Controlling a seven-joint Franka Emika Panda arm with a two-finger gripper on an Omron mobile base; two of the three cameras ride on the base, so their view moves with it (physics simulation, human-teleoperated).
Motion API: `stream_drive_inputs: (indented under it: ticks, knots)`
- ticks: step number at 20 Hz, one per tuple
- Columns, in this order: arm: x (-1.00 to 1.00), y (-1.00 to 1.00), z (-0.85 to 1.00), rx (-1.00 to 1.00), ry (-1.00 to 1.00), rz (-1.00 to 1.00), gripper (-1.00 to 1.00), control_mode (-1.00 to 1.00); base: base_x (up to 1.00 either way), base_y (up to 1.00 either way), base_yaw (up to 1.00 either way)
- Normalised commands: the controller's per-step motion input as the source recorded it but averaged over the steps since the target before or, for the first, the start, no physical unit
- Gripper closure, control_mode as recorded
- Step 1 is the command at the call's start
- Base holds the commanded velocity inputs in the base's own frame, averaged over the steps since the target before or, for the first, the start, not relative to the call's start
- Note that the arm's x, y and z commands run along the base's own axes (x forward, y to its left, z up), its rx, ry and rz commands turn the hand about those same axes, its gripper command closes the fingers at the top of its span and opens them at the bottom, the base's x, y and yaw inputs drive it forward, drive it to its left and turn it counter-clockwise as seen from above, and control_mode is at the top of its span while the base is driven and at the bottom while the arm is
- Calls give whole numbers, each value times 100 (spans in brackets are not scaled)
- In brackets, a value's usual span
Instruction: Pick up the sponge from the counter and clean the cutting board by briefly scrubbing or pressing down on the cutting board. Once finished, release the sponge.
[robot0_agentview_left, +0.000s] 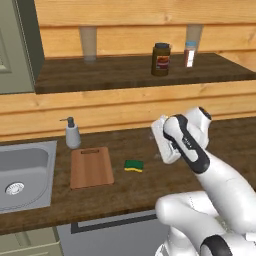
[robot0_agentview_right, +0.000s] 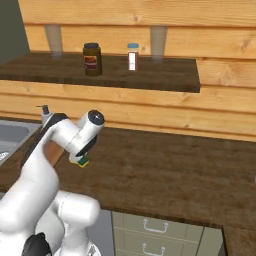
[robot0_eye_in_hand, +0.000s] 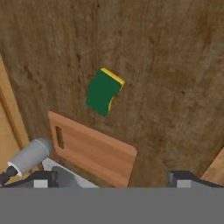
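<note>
The sponge (robot0_agentview_left: 133, 165) (robot0_eye_in_hand: 103, 92), dark green over yellow, lies flat on the dark wood counter (robot0_agentview_left: 150, 192) just right of the cutting board (robot0_agentview_left: 91, 167). The reddish-brown board (robot0_eye_in_hand: 94, 151) lies flat with its slot handle toward the wall. My gripper (robot0_eye_in_hand: 113, 179) hovers above the counter, looking down on sponge and board, its fingertips (robot0_eye_in_hand: 41, 179) wide apart and open with nothing between them. In the right base view the arm covers most of the board, and a corner of the sponge (robot0_agentview_right: 83, 161) peeks out below the wrist.
A grey soap dispenser (robot0_agentview_left: 72, 134) (robot0_eye_in_hand: 28, 157) stands behind the board's handle end. The steel sink (robot0_agentview_left: 22, 172) is set in the counter at the left. On the shelf above stand a dark jar (robot0_agentview_left: 161, 59) and a small shaker (robot0_agentview_left: 189, 54).
</note>
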Motion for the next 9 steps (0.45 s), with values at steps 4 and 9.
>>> stream_drive_inputs:
  ticks: [4, 9]
  knots:
    - [-56, -6, 98, 38, -18, 4, -100, -100, 0, 0, 0]
    - [-64, -17, 98, 32, -22, 1, -100, -100, 0, 0, 0]
